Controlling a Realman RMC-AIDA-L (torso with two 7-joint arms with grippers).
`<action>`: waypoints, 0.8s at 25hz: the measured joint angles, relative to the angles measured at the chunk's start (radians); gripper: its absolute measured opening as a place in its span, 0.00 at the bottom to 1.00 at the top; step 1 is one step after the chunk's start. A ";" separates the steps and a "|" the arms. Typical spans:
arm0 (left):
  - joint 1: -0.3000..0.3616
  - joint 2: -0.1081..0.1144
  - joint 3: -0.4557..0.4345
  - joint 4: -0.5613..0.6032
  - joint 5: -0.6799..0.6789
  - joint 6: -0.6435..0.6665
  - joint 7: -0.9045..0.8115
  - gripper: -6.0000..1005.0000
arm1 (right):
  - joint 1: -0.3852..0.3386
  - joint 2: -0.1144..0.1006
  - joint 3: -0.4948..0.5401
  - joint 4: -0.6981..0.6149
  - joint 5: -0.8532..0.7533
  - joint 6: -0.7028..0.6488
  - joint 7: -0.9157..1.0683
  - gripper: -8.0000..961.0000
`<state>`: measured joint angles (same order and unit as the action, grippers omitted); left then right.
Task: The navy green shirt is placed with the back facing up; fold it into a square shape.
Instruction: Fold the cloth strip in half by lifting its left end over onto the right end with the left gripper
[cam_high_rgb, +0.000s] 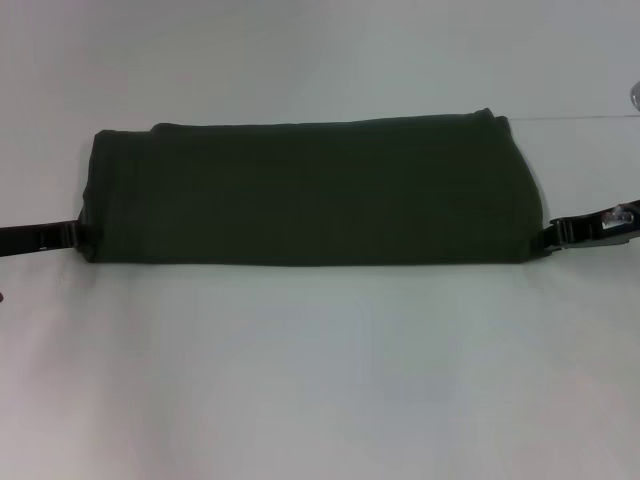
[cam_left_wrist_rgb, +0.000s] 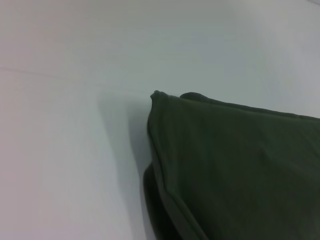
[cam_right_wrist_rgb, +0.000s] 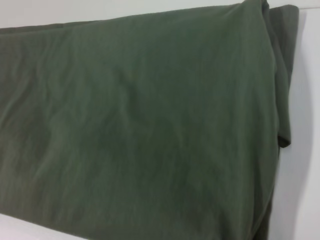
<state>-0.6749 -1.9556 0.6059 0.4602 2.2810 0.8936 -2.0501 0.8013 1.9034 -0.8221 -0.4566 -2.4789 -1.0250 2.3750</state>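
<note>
The dark green shirt (cam_high_rgb: 310, 190) lies in the middle of the white table (cam_high_rgb: 320, 380), folded into a long band running from the robot's left to its right, plain side up, no lettering showing. Its near edge is straight; along the far edge a second layer peeks out slightly behind the top one.

In the head view the left gripper (cam_high_rgb: 78, 236) reaches in low from the left side and meets the shirt's left end near its front corner. The right gripper (cam_high_rgb: 552, 236) comes in from the right side and meets the right end at about the same height. Both tips disappear at the cloth edge, but the left one is nearly shut, most likely on the fabric, while I cannot tell how far the right one is open or whether it has hold of the fabric.

The left wrist view shows what the head view does not: one corner of the shirt (cam_left_wrist_rgb: 225, 165) lifted a little, with stacked folded layers and a shadow on the table (cam_left_wrist_rgb: 65, 150) beside it. The right wrist view shows the shirt (cam_right_wrist_rgb: 140, 125) close up, with soft creases and a folded seam along one end
</note>
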 joint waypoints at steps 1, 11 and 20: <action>0.000 0.000 0.000 0.000 0.000 0.000 0.000 0.06 | -0.001 0.000 0.001 0.000 0.000 0.002 -0.001 0.26; 0.000 0.000 0.000 0.000 0.000 0.006 0.000 0.06 | -0.016 0.002 0.008 -0.005 0.005 0.006 -0.024 0.04; 0.000 0.001 -0.002 0.026 -0.001 0.058 -0.008 0.06 | -0.033 -0.003 0.045 -0.008 0.008 0.005 -0.056 0.05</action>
<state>-0.6751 -1.9550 0.6043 0.4862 2.2803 0.9515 -2.0585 0.7685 1.9003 -0.7774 -0.4646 -2.4713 -1.0197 2.3194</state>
